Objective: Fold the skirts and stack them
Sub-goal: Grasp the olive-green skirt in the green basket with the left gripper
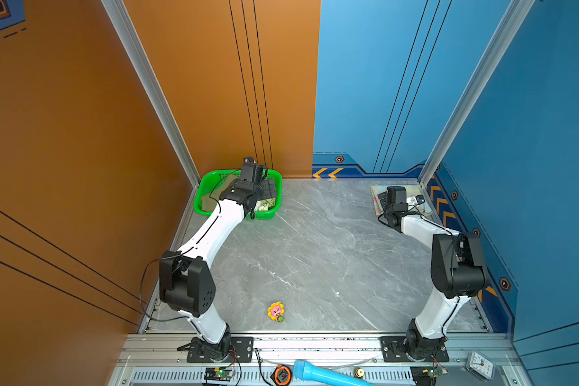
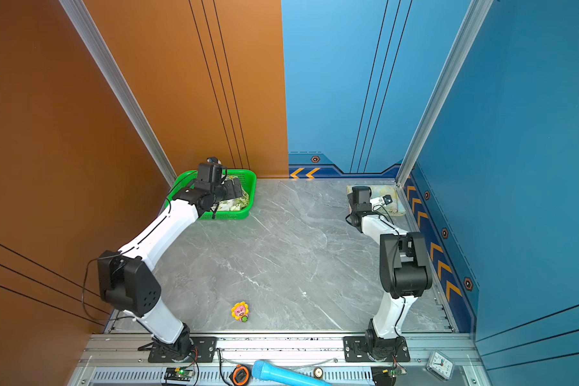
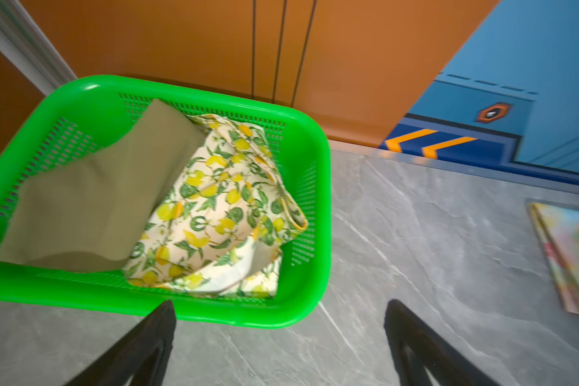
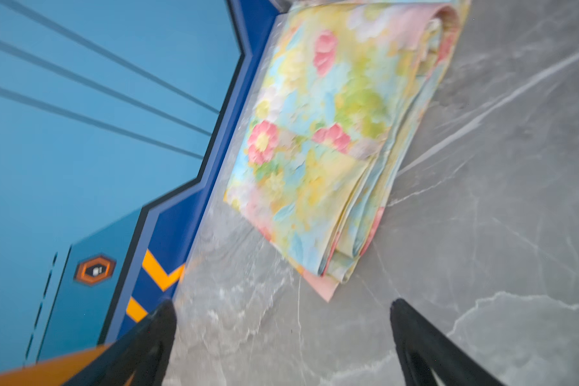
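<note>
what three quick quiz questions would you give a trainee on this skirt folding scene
1. True or false: the floral skirt lies folded on the table, outside the green basket.
2. Which skirts are in the basket? A) the olive skirt and the lemon skirt. B) the floral one only. C) none.
3. Fill in: the left pincer and the right pincer both stand ___ and hold nothing.

Key: 1 true; 2 A; 3 open.
</note>
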